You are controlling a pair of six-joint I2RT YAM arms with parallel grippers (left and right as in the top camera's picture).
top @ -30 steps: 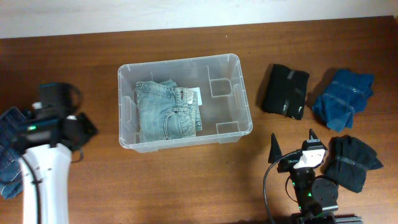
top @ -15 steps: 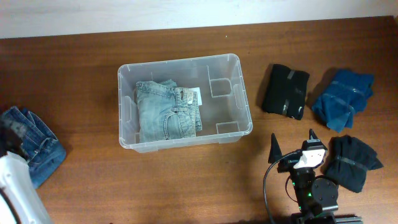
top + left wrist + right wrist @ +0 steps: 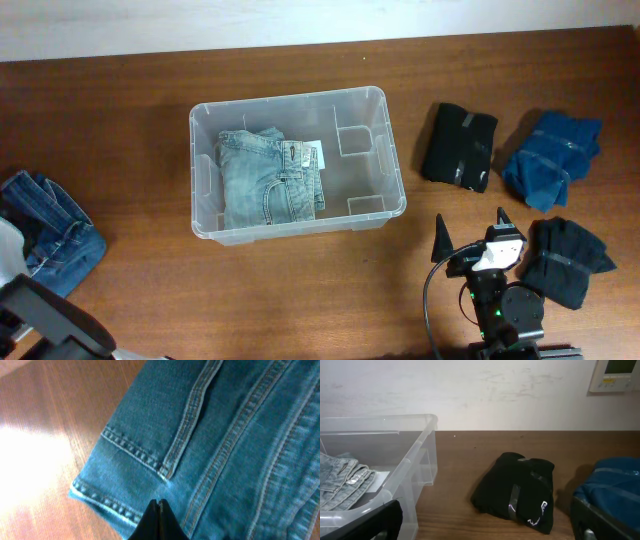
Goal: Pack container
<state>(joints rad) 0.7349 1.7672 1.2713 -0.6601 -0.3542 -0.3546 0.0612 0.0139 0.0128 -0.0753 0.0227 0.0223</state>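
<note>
At the left edge of the worktop (image 3: 130, 110), the left arm (image 3: 45, 322) enters from the near corner, its dark links low in the overhead view. Its wrist looks steeply down on folded dark blue jeans (image 3: 45, 232). The left pincer (image 3: 159, 510) has its two black tips pressed together into one point directly over the denim, near a stitched hem. Whether any cloth is caught between them cannot be told.

The container (image 3: 285, 99) stands on the worktop a little left of centre, well apart from both arms. Its open top faces up and its long axis runs left to right, the right end turned slightly toward the far wall. Folded light blue jeans (image 3: 265, 180) lie in its left half, with a white label (image 3: 318, 155) showing just beside them on the base.

To the right of the tub lie a folded black garment (image 3: 458, 147) and a folded blue garment (image 3: 550, 158), with a second black bundle (image 3: 570, 260) nearer the front edge. The right arm (image 3: 498, 310) stands at the front edge, just beside that bundle, aimed level toward the far wall. The right pincer (image 3: 470, 235) stands wide apart and holds nothing; its fingers (image 3: 375, 521) frame the tub's right end and the black garment.
</note>
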